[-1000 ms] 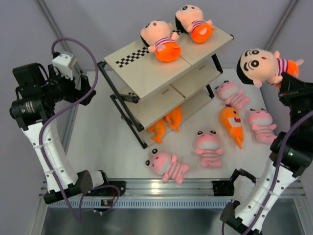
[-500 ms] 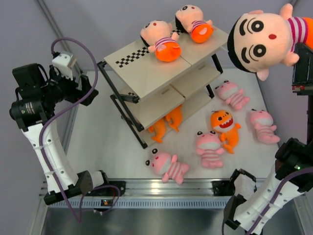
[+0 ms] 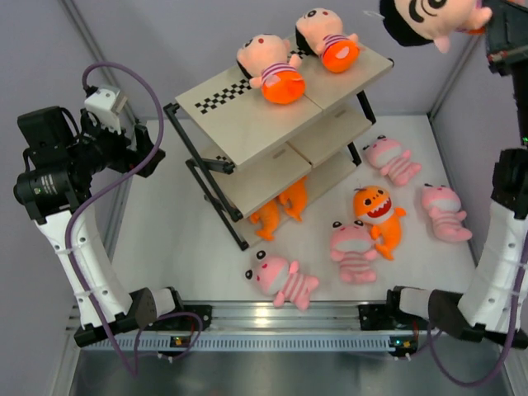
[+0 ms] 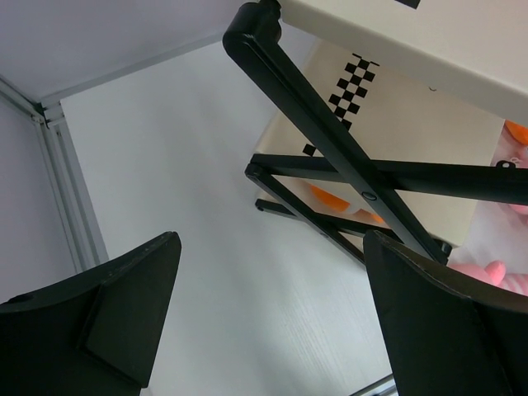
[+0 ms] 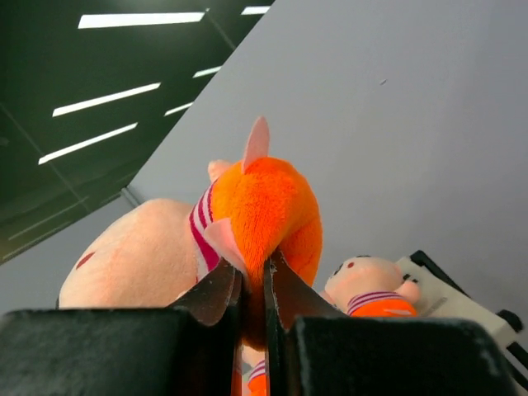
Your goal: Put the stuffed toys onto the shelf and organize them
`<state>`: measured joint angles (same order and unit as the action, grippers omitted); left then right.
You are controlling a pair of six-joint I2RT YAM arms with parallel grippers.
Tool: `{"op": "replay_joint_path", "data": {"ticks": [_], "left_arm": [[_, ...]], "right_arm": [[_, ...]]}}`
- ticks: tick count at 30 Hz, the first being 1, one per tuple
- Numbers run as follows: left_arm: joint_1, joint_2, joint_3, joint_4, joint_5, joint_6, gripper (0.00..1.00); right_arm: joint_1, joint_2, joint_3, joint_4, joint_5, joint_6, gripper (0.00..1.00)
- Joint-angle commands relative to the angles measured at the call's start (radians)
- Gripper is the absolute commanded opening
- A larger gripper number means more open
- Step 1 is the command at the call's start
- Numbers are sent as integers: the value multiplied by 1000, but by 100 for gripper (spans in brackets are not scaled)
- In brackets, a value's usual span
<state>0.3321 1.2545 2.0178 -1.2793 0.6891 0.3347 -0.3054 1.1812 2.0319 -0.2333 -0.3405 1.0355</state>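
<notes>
The shelf (image 3: 247, 124) stands at the back centre, with two black-haired dolls (image 3: 268, 68) (image 3: 326, 38) lying on its top board. My right gripper (image 5: 253, 276) is shut on the orange bottom of a third doll (image 5: 264, 206), held high above the shelf's right end; its head (image 3: 425, 18) shows at the top edge. On the table lie several pink striped animals (image 3: 285, 279) (image 3: 353, 247) (image 3: 392, 158) (image 3: 441, 211) and an orange creature (image 3: 378, 213). Two more orange toys lie in the shelf's bottom level. My left gripper (image 4: 268, 322) is open and empty, left of the shelf frame (image 4: 330, 132).
Grey walls close in the table at the back and sides. The aluminium rail (image 3: 272, 318) with the arm bases runs along the near edge. A purple cable (image 3: 148, 107) loops over the left arm.
My right arm has lifted the doll off the right side of the table and carried it up and back, towards the shelf top. The orange creature has rolled face up. The left arm is still.
</notes>
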Motion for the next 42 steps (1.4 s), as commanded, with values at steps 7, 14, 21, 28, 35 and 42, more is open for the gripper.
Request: {"op": "replay_joint_path", "data": {"ticks": [7, 14, 21, 28, 35, 42], "left_arm": [[-2, -20, 19, 43, -48, 29, 98], [-2, -1, 24, 43, 3, 20, 98], [-2, -1, 32, 41, 32, 18, 98], [-2, -17, 19, 43, 46, 20, 97], [-2, -24, -14, 43, 39, 33, 95], [-2, -29, -27, 43, 50, 36, 95]], "right_arm": [[624, 163, 96, -20, 598, -428, 0], [1067, 130, -31, 300, 1004, -777, 0], [1458, 270, -62, 680, 1322, -1210, 0], [1522, 484, 68, 844, 1448, -1385, 0], [1545, 606, 102, 855, 1502, -1393, 0], [1556, 641, 79, 789, 1529, -1350, 3]]}}
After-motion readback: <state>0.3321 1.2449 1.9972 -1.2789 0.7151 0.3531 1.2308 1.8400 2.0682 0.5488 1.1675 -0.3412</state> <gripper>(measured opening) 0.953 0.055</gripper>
